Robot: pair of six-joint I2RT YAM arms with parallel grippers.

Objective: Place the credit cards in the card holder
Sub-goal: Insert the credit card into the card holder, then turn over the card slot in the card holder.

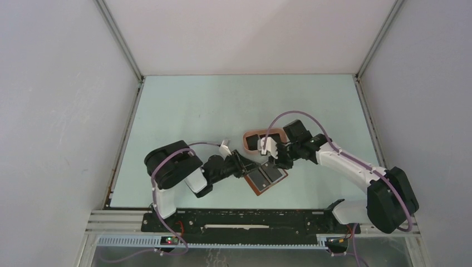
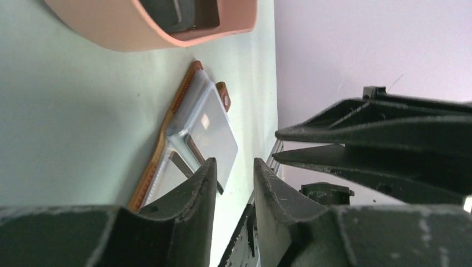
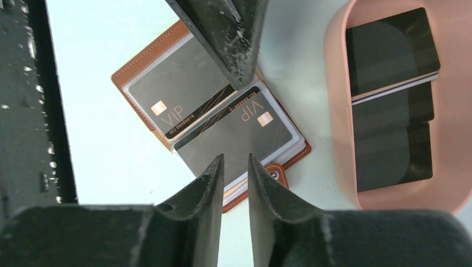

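The brown card holder [image 3: 142,58] lies open on the table, also in the top view [image 1: 266,179] and the left wrist view [image 2: 167,119]. Two grey VIP credit cards [image 3: 172,89] [image 3: 245,133] sit in its clear pockets. More black credit cards [image 3: 389,50] lie stacked in the pink oval tray [image 3: 334,111]. My left gripper [image 2: 235,161] is narrowly open and empty, its tips [image 3: 242,78] a little above the holder's fold. My right gripper [image 3: 234,158] is narrowly open and empty, just above the holder's snap-tab edge.
The pink tray [image 1: 249,136] stands just behind the holder, close to both grippers. The right gripper's body [image 2: 389,133] is close on the left gripper's right. A black rail [image 1: 250,219] runs along the near table edge.
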